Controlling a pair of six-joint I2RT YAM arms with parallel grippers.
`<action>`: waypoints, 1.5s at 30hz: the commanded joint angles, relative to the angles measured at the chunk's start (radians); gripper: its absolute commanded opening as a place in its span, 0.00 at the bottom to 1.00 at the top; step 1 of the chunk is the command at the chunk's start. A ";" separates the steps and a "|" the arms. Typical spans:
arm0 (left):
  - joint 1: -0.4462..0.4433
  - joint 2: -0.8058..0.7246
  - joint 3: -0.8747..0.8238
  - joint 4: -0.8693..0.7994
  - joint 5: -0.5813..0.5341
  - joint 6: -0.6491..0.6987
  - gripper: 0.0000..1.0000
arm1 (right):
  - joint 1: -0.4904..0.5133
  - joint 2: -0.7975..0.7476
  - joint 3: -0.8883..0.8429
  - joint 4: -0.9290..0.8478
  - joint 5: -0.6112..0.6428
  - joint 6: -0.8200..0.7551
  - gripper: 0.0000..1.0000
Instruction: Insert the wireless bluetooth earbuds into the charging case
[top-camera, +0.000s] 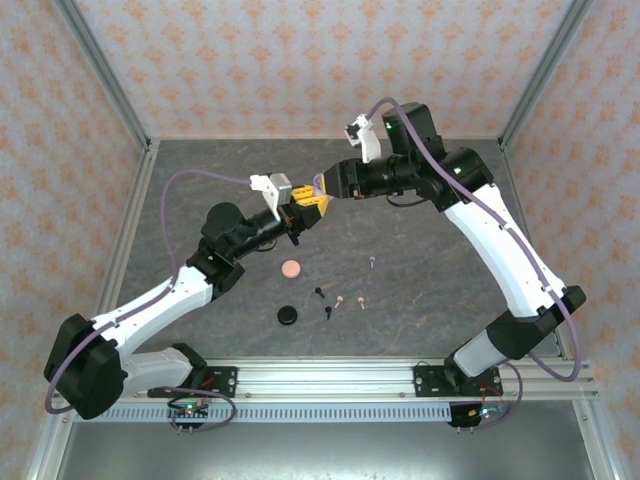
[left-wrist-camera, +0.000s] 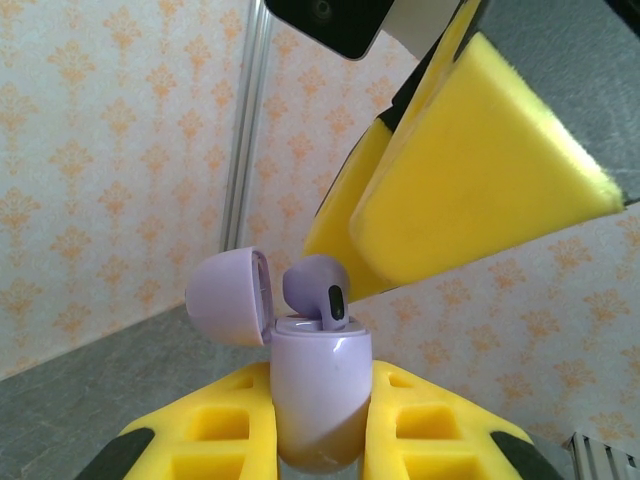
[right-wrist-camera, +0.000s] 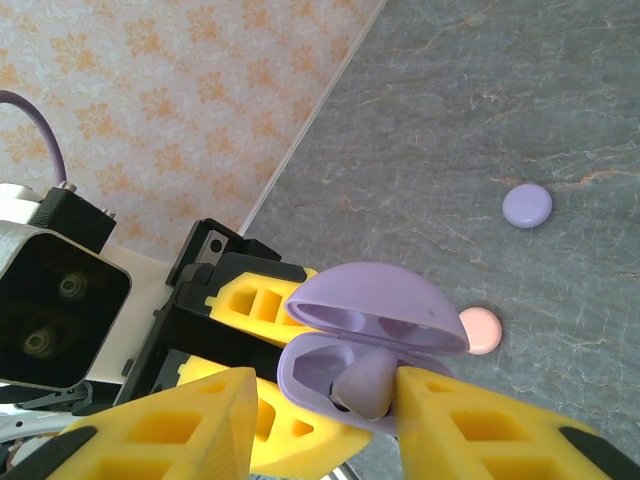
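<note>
Clamping the open lilac case (left-wrist-camera: 322, 385) from both sides, the left fingers (left-wrist-camera: 430, 425) held it above the table (right-wrist-camera: 480, 120). A lilac earbud (left-wrist-camera: 318, 285) sat stem-down in the case; the right fingers (right-wrist-camera: 480, 430) stood apart around its head, not squeezing.

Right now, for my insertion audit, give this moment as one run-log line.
left gripper: shut on lilac charging case, lid open | right gripper: open around lilac earbud | insertion: stem in case, head protruding
</note>
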 joint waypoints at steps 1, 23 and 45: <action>-0.010 -0.005 0.038 0.008 0.012 0.000 0.00 | 0.008 0.004 0.009 0.006 -0.020 -0.013 0.40; -0.019 0.009 0.043 -0.019 0.015 0.007 0.00 | 0.009 -0.010 -0.015 0.074 -0.038 -0.034 0.38; -0.022 0.015 0.047 -0.031 0.021 0.011 0.00 | 0.010 -0.012 -0.015 0.103 -0.021 -0.042 0.51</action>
